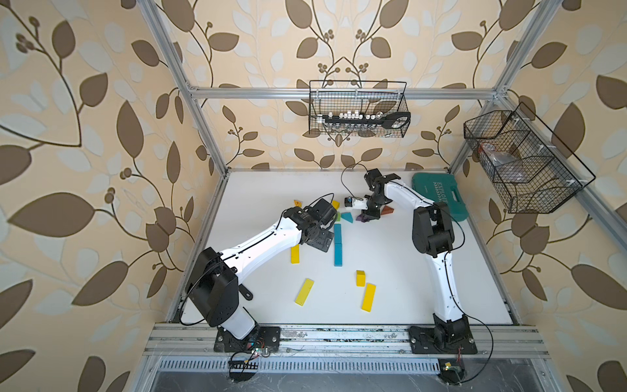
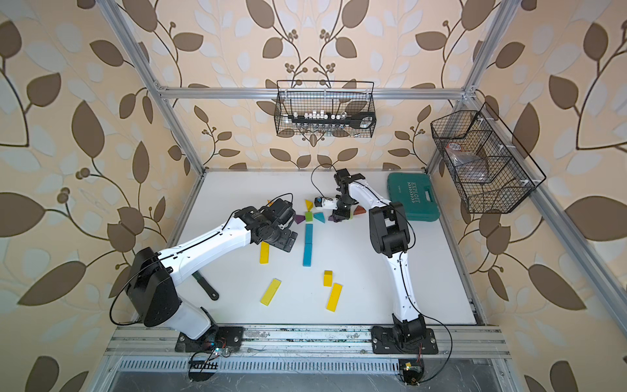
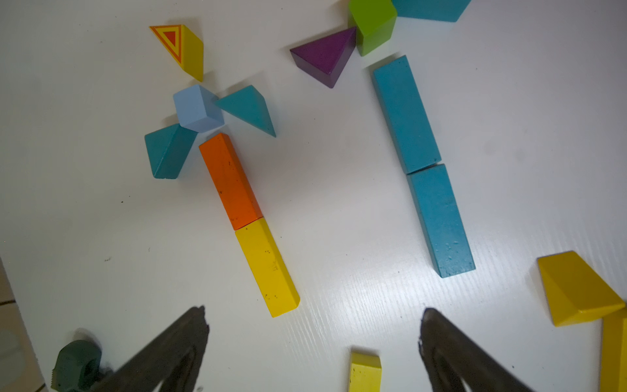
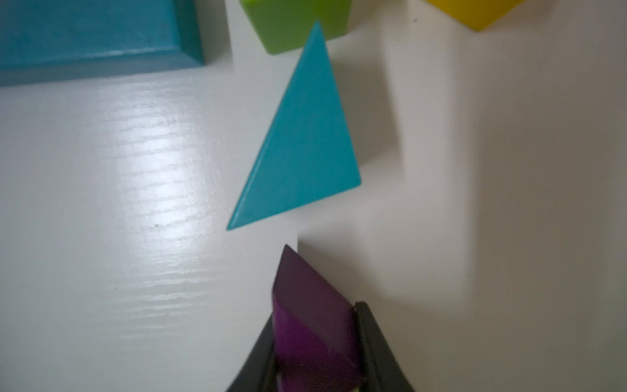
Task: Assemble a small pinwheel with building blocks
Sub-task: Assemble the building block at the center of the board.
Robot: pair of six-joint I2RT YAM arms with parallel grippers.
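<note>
**Purple wedge clamped in right jaws beside part-built pinwheel**

The right jaws are closed on a purple wedge, its tip toward a teal wedge that lies flat just ahead, not touching it. Contact between the held wedge and the tabletop cannot be told. The teal wedge's point meets a green cube. In a top view this cube heads two blue bars laid end to end. A second purple wedge lies at its left and a yellow wedge beyond it. A brown wedge lies just right of the right arm.

The left jaws stand wide apart, holding nothing. Before them a yellow bar abuts an orange bar, which leads to a light-blue cube flanked by a pair of teal wedges. A striped yellow wedge lies apart from that cube.

Loose yellow blocks lie nearer the arm bases. A teal tool case sits at the far right
</note>
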